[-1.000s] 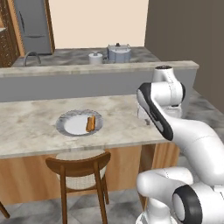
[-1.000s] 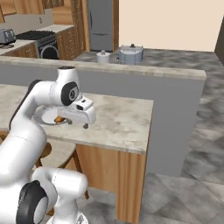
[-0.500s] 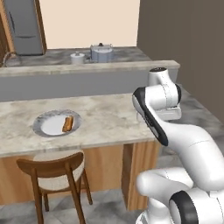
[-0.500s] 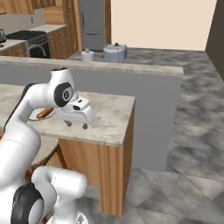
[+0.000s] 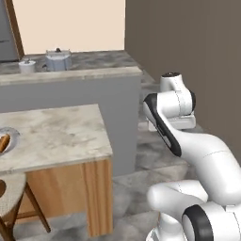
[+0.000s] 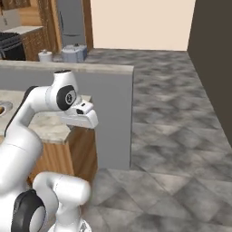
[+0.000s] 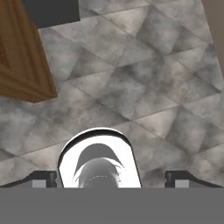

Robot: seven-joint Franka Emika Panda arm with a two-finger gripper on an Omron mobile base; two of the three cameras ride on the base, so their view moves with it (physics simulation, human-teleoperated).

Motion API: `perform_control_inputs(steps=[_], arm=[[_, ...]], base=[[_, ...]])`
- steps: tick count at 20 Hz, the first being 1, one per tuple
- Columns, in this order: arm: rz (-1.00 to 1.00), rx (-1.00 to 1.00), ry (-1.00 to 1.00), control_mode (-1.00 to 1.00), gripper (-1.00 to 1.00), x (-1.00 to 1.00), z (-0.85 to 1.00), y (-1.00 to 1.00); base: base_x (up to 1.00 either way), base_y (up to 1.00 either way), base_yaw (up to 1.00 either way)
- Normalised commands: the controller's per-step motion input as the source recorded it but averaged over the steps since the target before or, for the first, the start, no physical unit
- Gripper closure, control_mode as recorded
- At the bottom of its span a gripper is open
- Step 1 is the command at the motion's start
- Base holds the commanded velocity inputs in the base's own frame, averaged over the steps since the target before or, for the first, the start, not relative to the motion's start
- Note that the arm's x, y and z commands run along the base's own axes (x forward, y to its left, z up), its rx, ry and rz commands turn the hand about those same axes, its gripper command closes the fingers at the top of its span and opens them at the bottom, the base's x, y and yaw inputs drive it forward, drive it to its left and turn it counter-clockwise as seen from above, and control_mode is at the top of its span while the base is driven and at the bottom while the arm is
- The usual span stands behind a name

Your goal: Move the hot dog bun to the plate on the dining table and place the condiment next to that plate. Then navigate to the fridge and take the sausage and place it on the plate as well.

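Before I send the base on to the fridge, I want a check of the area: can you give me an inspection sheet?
Surface: dining table, marbled top bare at this end.
Job's things: plate at the left edge of the left base view, with the bun on it; fridge far back, door shut.
Clutter: pot and white cup on the grey ledge; chair at the table.
Grippers: gripper open, holding nothing, pointing down at the floor.
Cables: nothing seen.
Surroundings: grey tiled floor, dark wall to the right, stove back left.
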Motion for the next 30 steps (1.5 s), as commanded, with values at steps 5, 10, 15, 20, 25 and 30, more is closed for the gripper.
perform_control_inputs(steps=[5,10,15,20,25,30], arm=[[0.00,0.00,0.00,1.00,-1.00,0.00,0.00,0.00],[0.00,0.00,0.00,1.00,-1.00,0.00,0.00,0.00],[0.00,0.00,0.00,1.00,-1.00,0.00,0.00,0.00],[0.00,0.00,0.00,1.00,-1.00,0.00,0.00,0.00],[0.00,0.00,0.00,1.00,-1.00,0.00,0.00,0.00],[0.00,0.00,0.00,1.00,-1.00,0.00,0.00,0.00]], base=[[0.35,-1.00,-0.12],[0.87,-1.00,-0.02],[1.00,-0.97,0.07],[1.00,-0.83,0.17],[1.00,-0.58,0.28],[1.00,-0.38,0.36]])
